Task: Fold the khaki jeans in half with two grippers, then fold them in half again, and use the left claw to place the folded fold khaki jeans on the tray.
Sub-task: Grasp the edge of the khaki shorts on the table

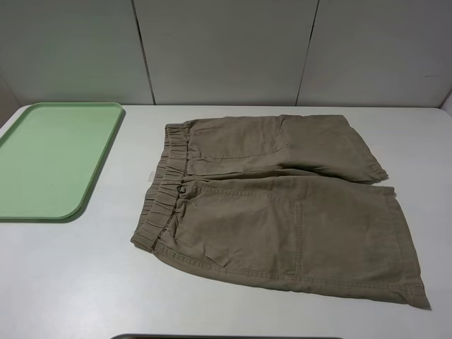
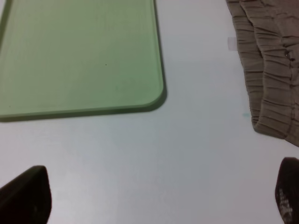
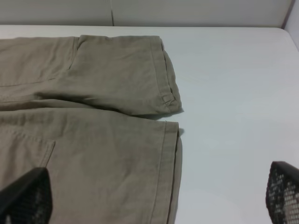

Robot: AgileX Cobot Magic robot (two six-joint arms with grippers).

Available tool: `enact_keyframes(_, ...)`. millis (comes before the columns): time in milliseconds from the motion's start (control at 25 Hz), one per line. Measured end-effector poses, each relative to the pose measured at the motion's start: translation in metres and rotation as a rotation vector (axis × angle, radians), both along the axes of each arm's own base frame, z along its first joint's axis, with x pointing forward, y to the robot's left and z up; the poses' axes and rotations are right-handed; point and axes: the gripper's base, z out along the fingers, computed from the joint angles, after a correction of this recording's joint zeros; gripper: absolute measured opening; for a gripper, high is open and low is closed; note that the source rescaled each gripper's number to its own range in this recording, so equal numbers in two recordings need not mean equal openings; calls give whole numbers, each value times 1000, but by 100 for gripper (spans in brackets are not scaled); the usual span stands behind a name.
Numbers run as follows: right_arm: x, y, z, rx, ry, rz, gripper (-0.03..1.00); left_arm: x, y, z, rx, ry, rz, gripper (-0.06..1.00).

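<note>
The khaki jeans (image 1: 282, 205) lie flat and unfolded on the white table, elastic waistband toward the left, frayed leg hems toward the right. A small white label (image 1: 150, 175) pokes out by the waistband. The pale-green tray (image 1: 49, 159) lies empty at the far left. No arm shows in the exterior high view. In the left wrist view my left gripper (image 2: 156, 200) is open above bare table, between the tray (image 2: 79, 56) and the waistband (image 2: 271, 70). In the right wrist view my right gripper (image 3: 154, 200) is open above the leg hems (image 3: 163, 93).
The white table (image 1: 78, 282) ends at a pale panelled wall (image 1: 226, 49) behind. A thin dark edge (image 1: 212, 337) shows at the bottom of the exterior high view. Bare table (image 3: 233, 93) lies right of the hems.
</note>
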Motion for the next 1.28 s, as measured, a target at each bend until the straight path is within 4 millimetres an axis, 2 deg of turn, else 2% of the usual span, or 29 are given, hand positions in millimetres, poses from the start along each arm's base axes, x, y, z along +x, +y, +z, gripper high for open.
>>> enact_keyframes(1280,0,0,0,0,0,0,100,0,0,0,0,0,-40,96)
